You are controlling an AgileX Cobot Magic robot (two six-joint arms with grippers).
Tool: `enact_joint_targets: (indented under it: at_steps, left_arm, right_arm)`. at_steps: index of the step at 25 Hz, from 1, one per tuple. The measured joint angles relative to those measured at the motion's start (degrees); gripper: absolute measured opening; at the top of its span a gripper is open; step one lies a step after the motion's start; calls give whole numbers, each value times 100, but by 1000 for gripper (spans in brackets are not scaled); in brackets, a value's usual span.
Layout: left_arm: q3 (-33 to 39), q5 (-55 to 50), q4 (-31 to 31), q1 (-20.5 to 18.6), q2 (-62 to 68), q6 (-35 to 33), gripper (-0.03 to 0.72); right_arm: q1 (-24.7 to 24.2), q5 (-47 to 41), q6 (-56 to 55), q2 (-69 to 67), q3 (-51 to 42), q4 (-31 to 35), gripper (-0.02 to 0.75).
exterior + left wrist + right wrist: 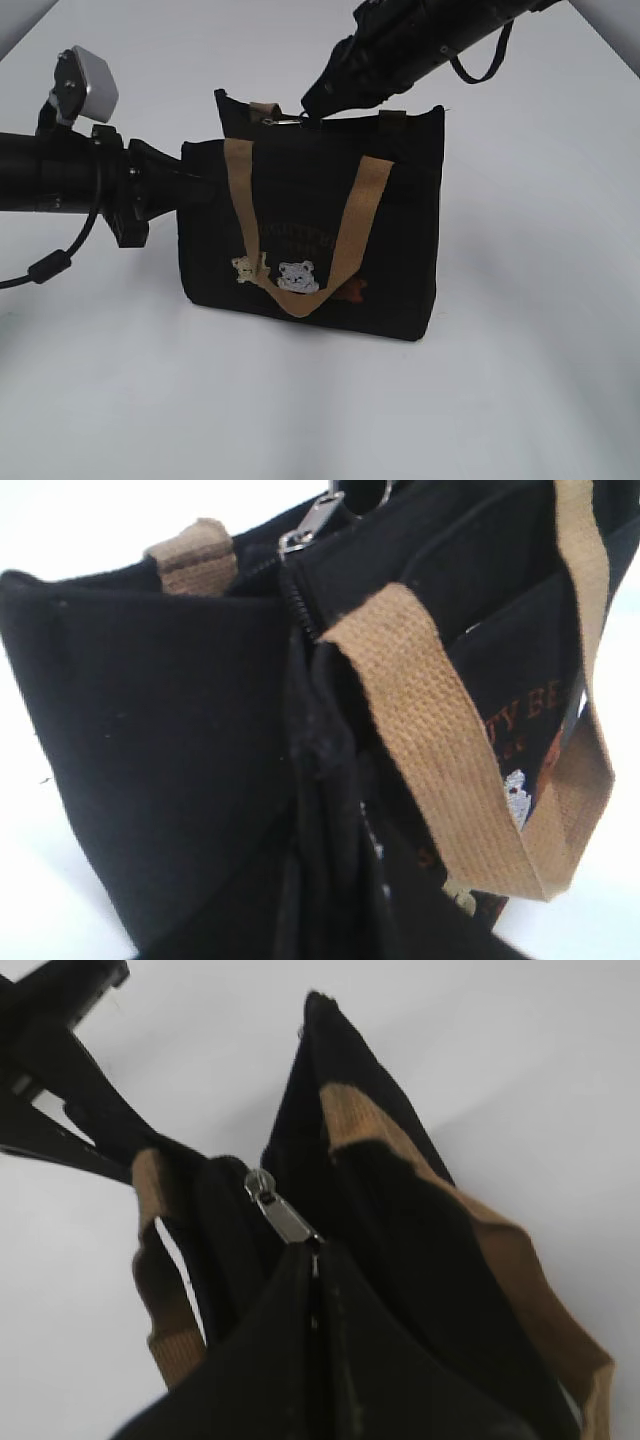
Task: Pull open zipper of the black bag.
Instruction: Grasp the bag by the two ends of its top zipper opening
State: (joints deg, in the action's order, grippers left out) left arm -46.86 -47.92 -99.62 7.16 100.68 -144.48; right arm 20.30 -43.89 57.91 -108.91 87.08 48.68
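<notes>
The black bag (pixel 390 200) stands upright on the white table, its bear patches facing the exterior camera. My left gripper (pixel 195 185) comes in from the left and is shut on the fabric of the bag's left end; in the left wrist view the jaws (pixel 325 880) pinch that dark fold of the bag (pixel 150 730). My right gripper (pixel 312 105) reaches down from the upper right to the bag's top edge. It is shut on the zipper's silver pull (pixel 283 1212), whose tab runs into the fingertips (pixel 318 1255). The slider (pixel 308 525) sits near the bag's left end.
A tan front handle (pixel 350 230) hangs down over the bag's face, and a rear handle stub (pixel 264 107) shows beside the pull. The white table (pixel 520 380) spreads around the bag. A black cable loop (pixel 480 62) hangs under the right arm.
</notes>
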Motion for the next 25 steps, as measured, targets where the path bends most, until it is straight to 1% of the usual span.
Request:
enact_joint_targets:
  at_steps: [5, 9, 11, 13, 14, 15, 16, 17, 20, 21, 22, 23, 25]
  left_arm:
    - [0, 0, 18, 0, 0, 0, 74]
    - [0, 57, 18, 0, 0, 0, 74]
    - [0, 62, 13, 0, 0, 0, 74]
    - [0, 73, 13, 0, 0, 0, 74]
    - [0, 73, 13, 0, 0, 0, 74]
    - [0, 73, 13, 0, 0, 0, 74]
    - [0, 73, 13, 0, 0, 0, 74]
    - [0, 73, 13, 0, 0, 0, 74]
    - [0, 73, 13, 0, 0, 0, 74]
    - [0, 73, 13, 0, 0, 0, 74]
    - [0, 68, 13, 0, 0, 0, 74]
    - [0, 68, 13, 0, 0, 0, 74]
    - [0, 68, 13, 0, 0, 0, 74]
  right_arm:
    - [-176, -628, -1147, 154, 0, -1236, -1]
    - [-563, -1194, -1994, 648, 0, -2380, -1]
    - [-774, -1350, -2247, 940, 0, -2625, -1]
    - [-875, -1386, -2317, 1105, 0, -2630, -1]
    - [-876, -1386, -2330, 1132, 0, -2511, -1]
    - [-876, -1370, -2337, 1131, 0, -2223, 1]
    - [-868, -1354, -2306, 1078, 0, -1796, 24]
    - [-837, -1306, -2215, 994, 0, -1371, 62]
    - [-676, -1152, -1867, 592, 0, 317, 231]
    - [-587, -1116, -1747, 410, 0, 716, 264]
    - [-498, -1101, -1656, 253, 0, 1091, 280]
    - [-429, -1046, -1594, 71, 0, 1328, 291]
    - [-304, -889, -1528, -252, 0, 1506, 298]
